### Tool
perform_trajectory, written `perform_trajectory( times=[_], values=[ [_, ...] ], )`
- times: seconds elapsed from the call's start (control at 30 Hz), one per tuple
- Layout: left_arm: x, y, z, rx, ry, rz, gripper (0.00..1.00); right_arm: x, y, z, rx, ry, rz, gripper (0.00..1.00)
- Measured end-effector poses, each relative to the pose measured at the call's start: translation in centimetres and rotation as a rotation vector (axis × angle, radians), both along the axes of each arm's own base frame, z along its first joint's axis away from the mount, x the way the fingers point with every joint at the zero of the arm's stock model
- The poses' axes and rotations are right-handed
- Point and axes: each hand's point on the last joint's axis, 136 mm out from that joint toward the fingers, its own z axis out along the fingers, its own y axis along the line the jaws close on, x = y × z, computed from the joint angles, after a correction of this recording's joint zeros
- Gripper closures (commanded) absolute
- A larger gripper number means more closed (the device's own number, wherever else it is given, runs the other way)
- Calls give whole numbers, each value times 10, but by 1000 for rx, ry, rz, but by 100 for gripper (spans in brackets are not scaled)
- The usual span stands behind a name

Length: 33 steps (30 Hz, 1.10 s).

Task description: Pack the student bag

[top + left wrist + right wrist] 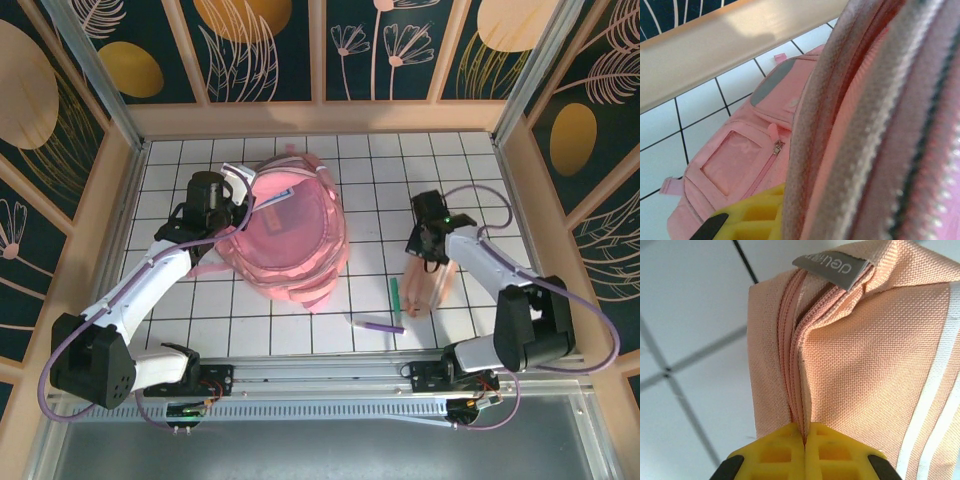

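The student bag (295,240), a large pink backpack, lies left of the table's middle with its mouth held up. My left gripper (244,212) is shut on the bag's upper-left rim. In the left wrist view one yellow finger (752,217) presses against that zip edge (850,130), and the front pockets (737,162) lie behind it. A peach-pink pencil pouch (428,290) lies at the right. My right gripper (430,260) is shut on it, its yellow pads (785,452) pinching the fabric fold along the pouch's zip seam (797,355).
A green pen (394,295) and a purple pen (378,325) lie on the white tiled table (480,170) just left of the pouch. A wooden wall (320,118) bounds the table at the back and sides. A grey label (832,262) marks the pouch's far end.
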Motion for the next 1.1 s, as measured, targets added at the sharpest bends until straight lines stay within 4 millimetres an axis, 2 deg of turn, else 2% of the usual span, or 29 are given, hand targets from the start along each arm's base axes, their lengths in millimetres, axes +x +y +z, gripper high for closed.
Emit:
perform_trajectory(
  times=[0.1,0.2,0.27,0.33,0.47,0.57,0.73,0.9,0.93,1.03,1.1],
  values=[
    [-1,-1,0,-17,8,-2,100,24,20,58,89,-116,8,100],
    [-2,-3,-2,-43,23,1,100,35,60,109,246,-212,56,100],
    [-4,-5,-5,-62,36,-5,100,33,94,129,367,-216,99,100],
    [-5,-7,-6,-78,44,-13,100,27,128,136,488,-184,124,100],
    [-7,-13,-5,-125,64,-25,100,18,188,130,698,-75,91,100],
    [-9,-19,-4,-172,83,-34,100,22,222,122,801,-28,29,100],
    [-13,-31,-8,-255,138,-63,100,42,261,102,907,3,-105,100],
    [-13,-35,-8,-344,183,-26,100,74,287,67,945,13,-255,100],
    [-12,-35,-8,-359,190,-16,100,81,293,61,939,10,-278,98],
    [-10,-35,-8,-390,199,14,100,102,308,41,908,-9,-333,78],
    [-8,-33,-7,-401,201,36,100,108,312,26,901,0,-376,56]
  ],
)
